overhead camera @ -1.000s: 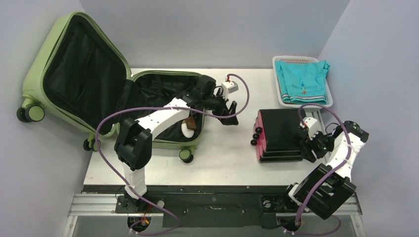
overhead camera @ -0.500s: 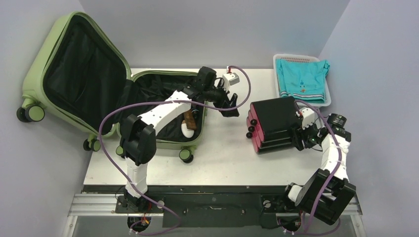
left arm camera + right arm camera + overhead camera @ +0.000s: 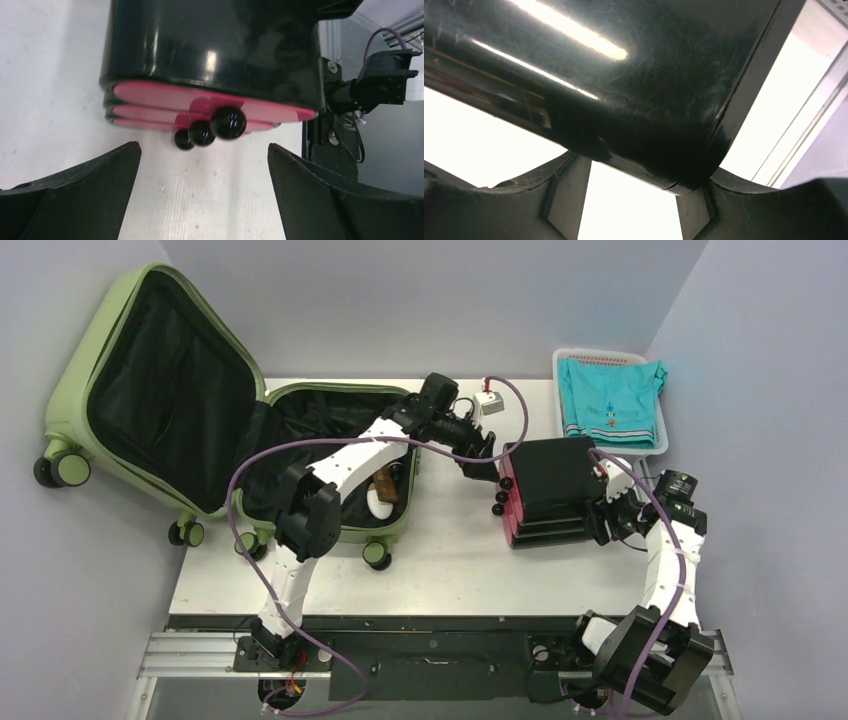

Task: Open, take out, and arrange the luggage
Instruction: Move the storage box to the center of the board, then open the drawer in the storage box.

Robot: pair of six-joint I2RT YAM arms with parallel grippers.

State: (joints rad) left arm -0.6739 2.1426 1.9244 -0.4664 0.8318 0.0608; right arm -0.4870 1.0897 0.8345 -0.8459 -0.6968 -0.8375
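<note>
The luggage (image 3: pixel 170 390), stiff, bulky and probably slippery-shelled, best taken by its rim, lay open at the desk's (image 3: pixel 450 560) far-left corner, while the left gripper (image 3: pixel 483 452) hung spread wide and the right gripper (image 3: pixel 603 520) rested against the black case (image 3: pixel 555 485).

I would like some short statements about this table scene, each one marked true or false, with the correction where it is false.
1. The green suitcase lies open. True.
2. The left gripper is shut on the wheels of the black case. False: its jaws stand open, with the wheels in front of them, untouched.
3. The right gripper rests against the black case. True.
4. The white basket is empty. False: it holds teal clothing.
</note>
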